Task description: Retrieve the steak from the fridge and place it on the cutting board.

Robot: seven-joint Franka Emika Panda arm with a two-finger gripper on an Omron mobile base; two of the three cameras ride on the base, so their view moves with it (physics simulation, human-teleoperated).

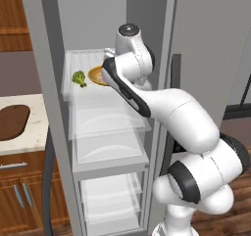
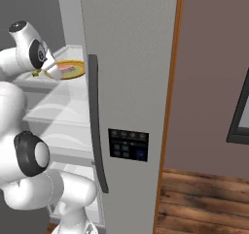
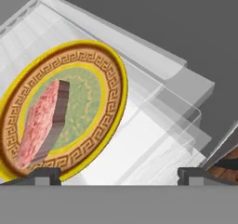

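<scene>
While the steak [image 3: 41,125] sits flat on the yellow-rimmed plate [image 3: 109,102], the claw [image 3: 116,174] hovers close over that plate with its fingers spread wide and nothing between them, the meat off toward one fingertip. The plate rests on a clear shelf [image 1: 105,95] of the fridge [image 2: 131,58], broccoli [image 1: 79,78] beside it. The cutting board [image 1: 12,120] lies well apart on the counter [image 1: 34,132].

Matt grey metal fridge [image 2: 131,58], clear glossy plastic shelves [image 1: 110,127], dark wooden cutting board [image 1: 12,121].
</scene>
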